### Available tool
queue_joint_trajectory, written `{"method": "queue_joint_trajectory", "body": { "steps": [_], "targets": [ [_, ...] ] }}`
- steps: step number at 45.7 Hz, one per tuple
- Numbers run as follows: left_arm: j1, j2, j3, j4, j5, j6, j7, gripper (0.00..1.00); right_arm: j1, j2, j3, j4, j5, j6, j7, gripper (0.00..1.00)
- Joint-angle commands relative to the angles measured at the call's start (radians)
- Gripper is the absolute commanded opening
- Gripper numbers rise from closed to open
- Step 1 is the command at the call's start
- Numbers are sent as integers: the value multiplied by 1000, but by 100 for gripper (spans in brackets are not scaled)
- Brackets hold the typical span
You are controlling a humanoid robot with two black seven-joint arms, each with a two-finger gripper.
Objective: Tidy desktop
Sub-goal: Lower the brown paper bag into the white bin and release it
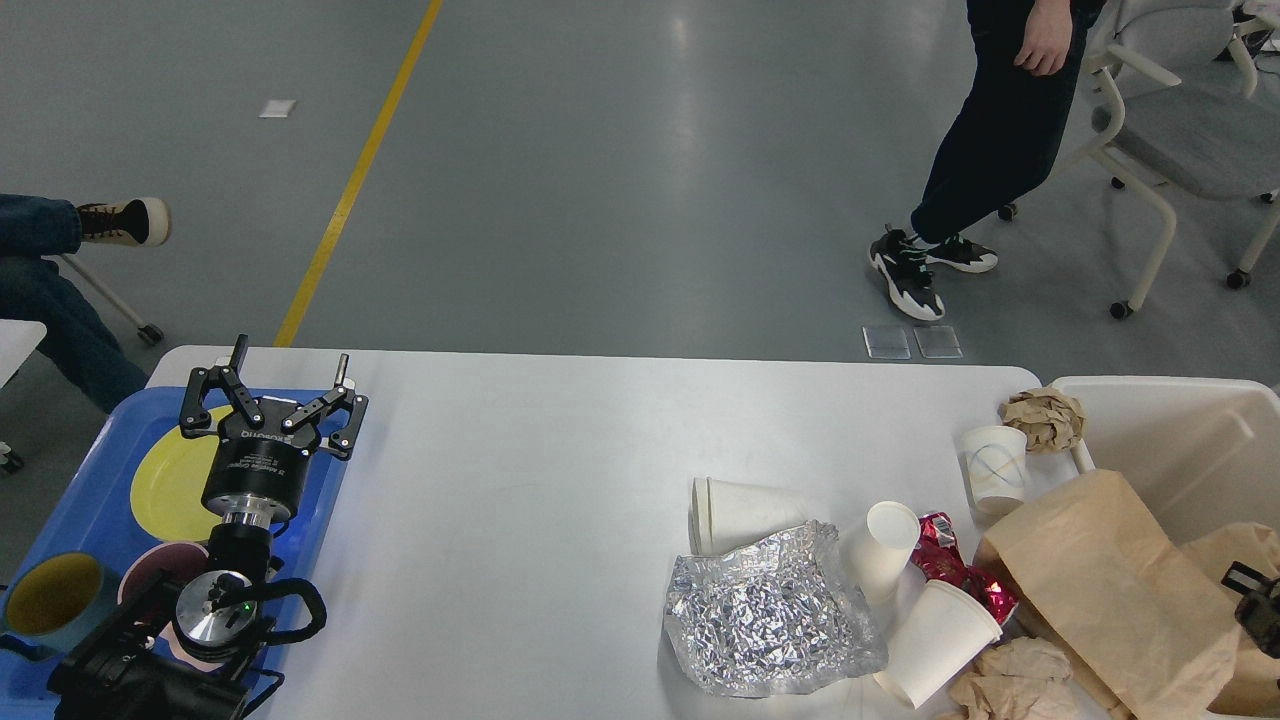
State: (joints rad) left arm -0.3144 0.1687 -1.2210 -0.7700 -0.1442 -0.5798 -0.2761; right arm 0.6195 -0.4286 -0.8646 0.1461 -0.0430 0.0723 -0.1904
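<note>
The tabletop spanned the view, its right half littered with a paper bag, foil and cups beside the bin. Clearing seemed under way; next, the held paper must be released into the bin. The left gripper hovered wide open, empty, over the tray; the right gripper was barely visible, closed on brown paper.

bright, even light | glare on floor | sharp focus

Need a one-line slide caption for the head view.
Left gripper open over blue tray; cups, foil and paper litter the desktop.
</note>
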Motion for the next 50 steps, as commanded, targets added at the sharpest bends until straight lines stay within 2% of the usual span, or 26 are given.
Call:
{"method": "queue_joint_trajectory", "body": {
  "steps": [1,8,9,10,12,13,15,26,32,38,43,44,50],
  "targets": [
    [0,0,0,0,0,0,0,96,-29,31,1,-5,0,-2,-3,0],
    [0,0,0,0,0,0,0,96,-41,45,1,-5,0,-9,-3,0],
    [0,0,0,0,0,0,0,96,-41,44,1,-5,0,-14,-3,10],
    [0,0,0,0,0,-2,0,96,-40,42,1,-5,0,-26,-1,26],
    [0,0,0,0,0,-2,0,96,-40,39,1,-5,0,-58,-1,66],
    [0,0,0,0,0,0,0,96,-37,37,1,-5,0,-74,-1,82],
    [0,0,0,0,0,-2,0,96,-34,37,1,-2,0,-95,-1,99],
    [0,0,0,0,0,-2,0,96,-27,33,-1,16,-1,-97,0,100],
    [0,0,0,0,0,-2,0,96,6,16,1,24,-1,-63,6,100],
    [0,0,0,0,0,-2,0,96,130,-65,-1,99,-5,64,6,100],
    [0,0,0,0,0,0,0,96,284,-146,-17,184,-20,228,0,100],
    [0,0,0,0,0,-2,0,96,349,-168,-31,208,-26,283,-4,100],
    [0,0,0,0,0,-2,0,96,613,-209,-170,332,-70,429,-6,100]
  ]
}}
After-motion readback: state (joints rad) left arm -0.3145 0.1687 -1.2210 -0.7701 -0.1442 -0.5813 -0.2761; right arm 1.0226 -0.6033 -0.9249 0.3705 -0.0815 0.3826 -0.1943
